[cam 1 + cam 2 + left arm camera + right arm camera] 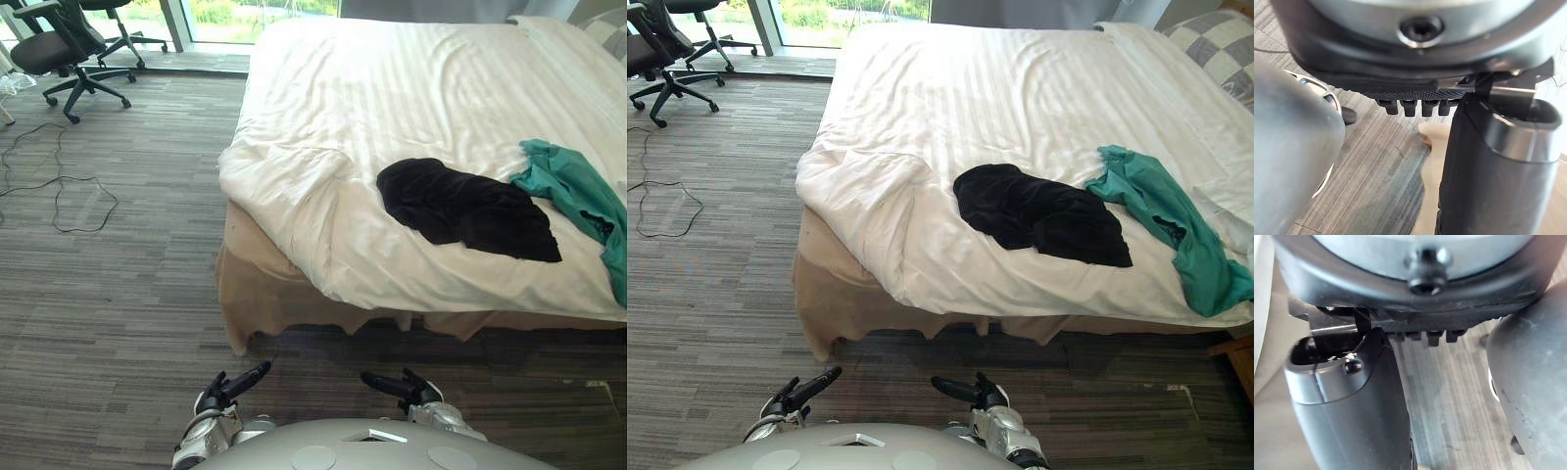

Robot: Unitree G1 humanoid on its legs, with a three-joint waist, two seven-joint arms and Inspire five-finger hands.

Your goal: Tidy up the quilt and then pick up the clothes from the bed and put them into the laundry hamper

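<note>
A white quilt [392, 88] covers the bed, and its near left corner is rumpled and folded over. A black garment [465, 206] lies crumpled on the quilt near the bed's front edge. A teal garment [573, 191] lies to its right and trails toward the right corner. My left hand [230, 387] and right hand [402, 387] hang low over the carpet in front of the bed, well short of it. Both are open with straight fingers [1415, 106] and hold nothing. The right thumb [1352, 401] stands apart from its fingers.
The bed's beige skirt [255, 294] reaches the striped grey carpet. A checked pillow [1215, 49] lies at the far right. Two black office chairs [69, 49] stand by the window at the far left. A thin cable [59, 186] loops on the carpet there.
</note>
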